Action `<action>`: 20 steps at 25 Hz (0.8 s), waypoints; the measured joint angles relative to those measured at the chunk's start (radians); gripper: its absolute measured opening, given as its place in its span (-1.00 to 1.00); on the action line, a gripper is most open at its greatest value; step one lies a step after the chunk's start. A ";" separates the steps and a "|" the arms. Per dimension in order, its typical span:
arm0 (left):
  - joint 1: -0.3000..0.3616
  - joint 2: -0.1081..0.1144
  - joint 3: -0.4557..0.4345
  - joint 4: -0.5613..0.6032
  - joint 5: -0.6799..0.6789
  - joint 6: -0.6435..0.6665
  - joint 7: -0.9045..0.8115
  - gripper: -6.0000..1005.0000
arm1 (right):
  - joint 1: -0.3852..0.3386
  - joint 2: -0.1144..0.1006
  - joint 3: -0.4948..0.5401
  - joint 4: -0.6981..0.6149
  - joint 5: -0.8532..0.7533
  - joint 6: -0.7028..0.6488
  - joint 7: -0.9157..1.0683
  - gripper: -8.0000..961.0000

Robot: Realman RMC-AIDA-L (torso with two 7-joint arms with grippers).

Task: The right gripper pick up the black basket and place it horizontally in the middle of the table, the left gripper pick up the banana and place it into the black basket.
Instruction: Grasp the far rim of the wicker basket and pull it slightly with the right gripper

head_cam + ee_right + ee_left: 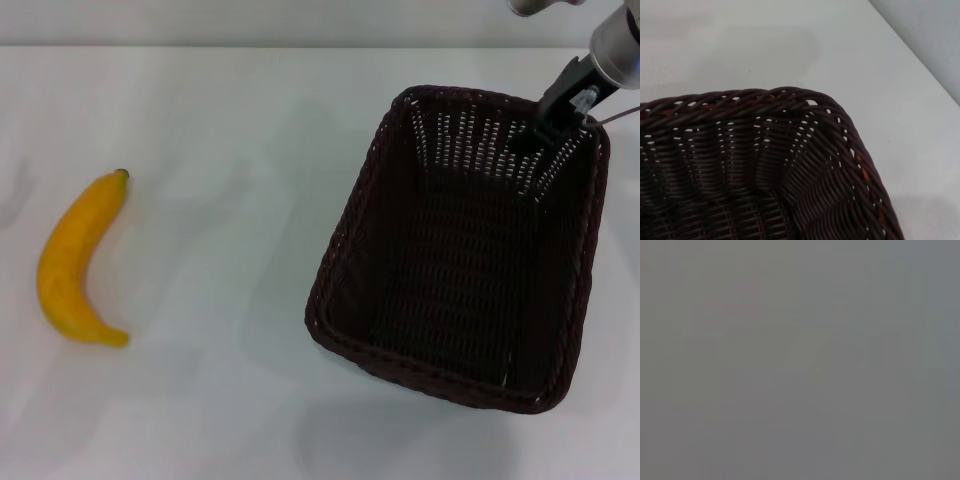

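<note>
The black basket (352, 232) stands on the white table (220, 110) at the right, its long side running from near to far, and it is empty. My right gripper (538, 128) reaches down from the top right, at the basket's far wall close to the far right corner. The right wrist view shows one corner of the basket (765, 150) with its braided rim close up. The banana (72, 262) lies on the table at the far left, stem pointing away from me. The left gripper is out of view, and the left wrist view shows only plain grey.
The table's edge and a grey surface beyond it (930, 35) show in the right wrist view. A wide stretch of bare white tabletop (220, 260) lies between the banana and the basket.
</note>
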 joint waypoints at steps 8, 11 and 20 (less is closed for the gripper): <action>-0.004 0.002 -0.002 0.000 0.000 0.000 0.000 0.75 | -0.001 0.001 -0.012 -0.048 -0.003 -0.015 0.017 -0.21; -0.005 0.002 -0.004 0.000 0.000 0.001 -0.007 0.75 | -0.012 0.001 -0.013 -0.087 0.000 -0.018 0.064 -0.24; -0.012 0.003 -0.003 0.010 0.000 0.002 -0.026 0.75 | -0.052 -0.005 0.008 -0.205 0.010 -0.077 0.237 -0.36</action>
